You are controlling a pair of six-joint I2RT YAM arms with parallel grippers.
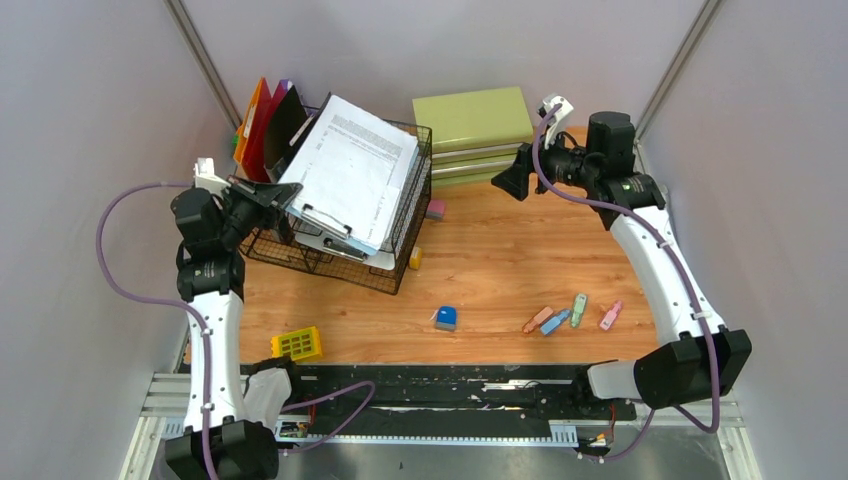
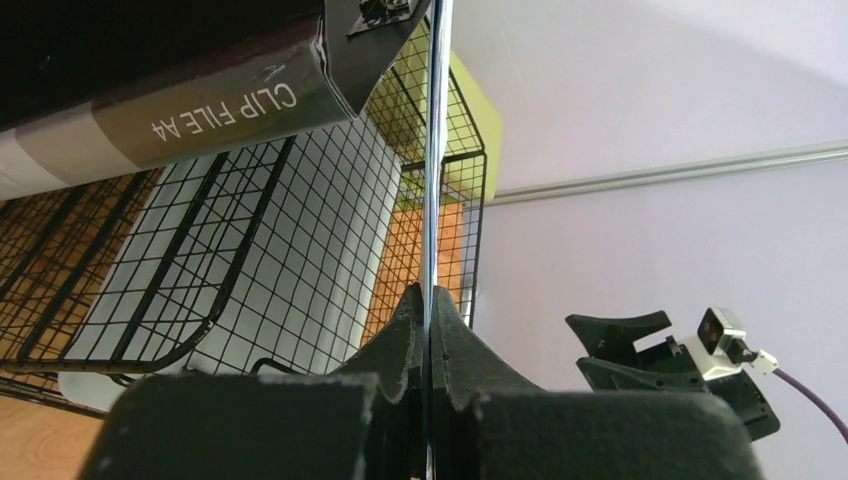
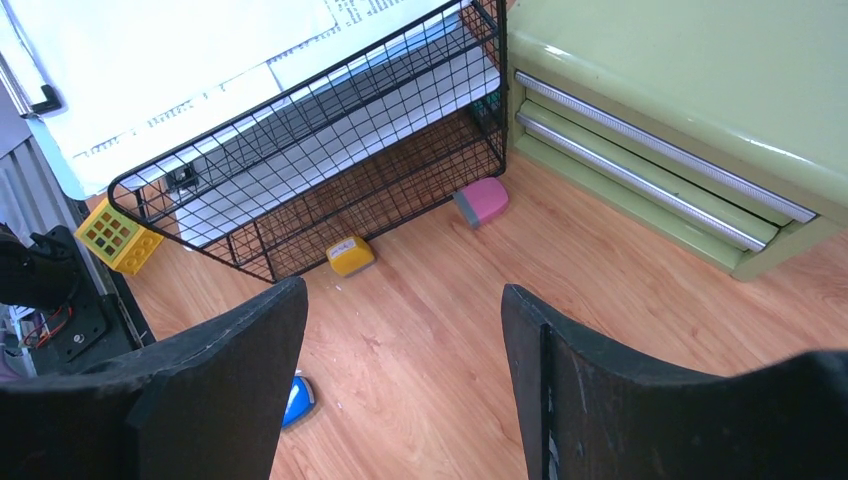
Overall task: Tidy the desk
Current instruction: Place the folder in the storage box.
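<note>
The desk [image 1: 500, 265] is an orange-brown wood top with a black rail along its near edge. A clipboard with white printed sheets [image 1: 350, 170] lies tilted over a black wire tray [image 1: 400, 265]. My left gripper [image 1: 272, 195] is shut on the clipboard's left edge. In the left wrist view that edge [image 2: 433, 150] is a thin vertical line pinched in the gripper [image 2: 430, 300]. My right gripper [image 1: 515, 180] hangs open above the desk beside the green drawer cabinet [image 1: 475, 125], with nothing in the gripper [image 3: 403, 290].
Loose on the desk are a pink eraser [image 1: 436, 209], a yellow eraser [image 1: 415, 257], a blue piece [image 1: 446, 318], a yellow grid block [image 1: 298, 344] and several pastel markers [image 1: 579, 309]. Coloured folders [image 1: 262, 125] stand at the left side of the tray. A dark file labelled CLIP FILE A4 [image 2: 200, 110] lies in the tray.
</note>
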